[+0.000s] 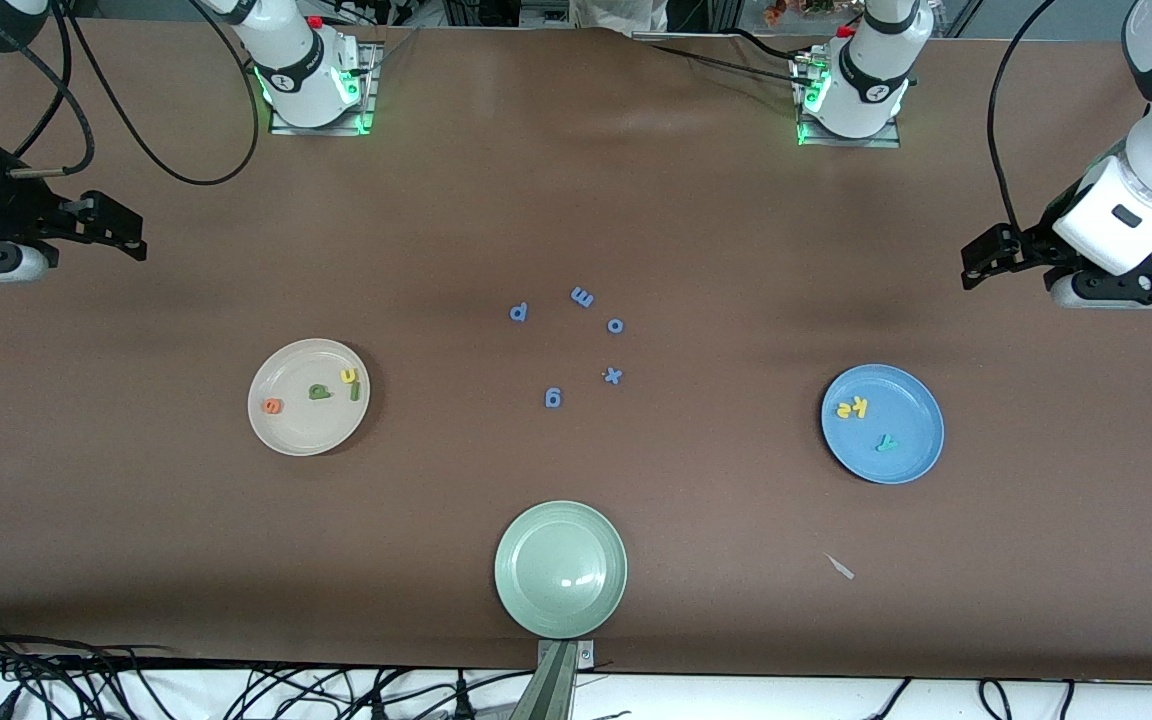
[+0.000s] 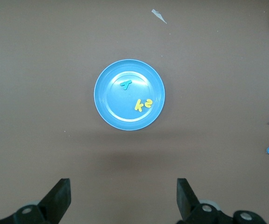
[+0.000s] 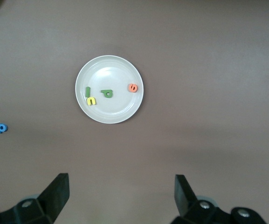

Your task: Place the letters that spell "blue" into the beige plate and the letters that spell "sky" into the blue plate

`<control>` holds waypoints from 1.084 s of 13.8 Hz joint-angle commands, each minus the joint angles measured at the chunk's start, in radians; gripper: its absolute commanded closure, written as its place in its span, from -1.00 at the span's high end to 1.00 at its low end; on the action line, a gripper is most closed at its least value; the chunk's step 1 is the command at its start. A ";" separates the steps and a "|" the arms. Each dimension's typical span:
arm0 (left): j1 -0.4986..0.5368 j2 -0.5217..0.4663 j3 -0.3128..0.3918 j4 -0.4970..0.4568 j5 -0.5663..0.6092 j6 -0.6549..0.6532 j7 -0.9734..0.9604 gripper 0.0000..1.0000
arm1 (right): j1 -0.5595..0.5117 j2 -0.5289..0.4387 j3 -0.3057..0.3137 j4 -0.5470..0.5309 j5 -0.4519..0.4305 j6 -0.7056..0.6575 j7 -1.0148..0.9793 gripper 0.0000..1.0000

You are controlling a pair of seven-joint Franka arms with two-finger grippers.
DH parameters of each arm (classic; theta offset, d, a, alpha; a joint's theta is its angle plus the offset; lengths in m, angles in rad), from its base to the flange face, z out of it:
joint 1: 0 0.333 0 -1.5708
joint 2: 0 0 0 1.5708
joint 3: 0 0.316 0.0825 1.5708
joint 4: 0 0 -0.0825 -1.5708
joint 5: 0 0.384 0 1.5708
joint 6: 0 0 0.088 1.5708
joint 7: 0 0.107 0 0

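The beige plate [image 1: 308, 440] lies toward the right arm's end and holds an orange e [image 1: 273, 406], olive-green b [image 1: 320, 392], yellow u [image 1: 347, 376] and green l [image 1: 355, 391]. The blue plate [image 1: 911, 400] toward the left arm's end holds a yellow k [image 1: 859, 406], yellow s [image 1: 844, 410] and teal y [image 1: 886, 442]. My right gripper [image 1: 136, 232] hangs open and empty, high over bare table, looking down on the beige plate [image 3: 111, 112]. My left gripper [image 1: 971, 265] is likewise open and empty above the table, with the blue plate [image 2: 120, 112] below it.
A pale green plate [image 1: 560, 568] sits empty near the table's front edge. Small blue letters p [image 1: 519, 312], m [image 1: 582, 297], o [image 1: 615, 325], x [image 1: 613, 375] and g [image 1: 553, 397] lie mid-table. A pale scrap [image 1: 840, 566] lies nearer the camera than the blue plate.
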 commanded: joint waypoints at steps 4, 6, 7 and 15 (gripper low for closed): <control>-0.001 -0.002 -0.001 0.012 0.015 -0.019 -0.002 1.00 | 0.000 0.010 -0.001 0.055 0.004 -0.040 -0.011 1.00; -0.001 -0.002 -0.001 0.012 0.015 -0.017 -0.002 1.00 | -0.003 0.011 -0.001 0.069 0.002 -0.039 -0.011 1.00; -0.001 -0.002 -0.001 0.012 0.015 -0.019 -0.002 1.00 | -0.001 0.016 -0.001 0.070 0.001 -0.039 -0.009 1.00; -0.001 -0.002 -0.001 0.012 0.015 -0.019 -0.002 1.00 | -0.001 0.029 0.001 0.073 -0.003 -0.036 -0.006 1.00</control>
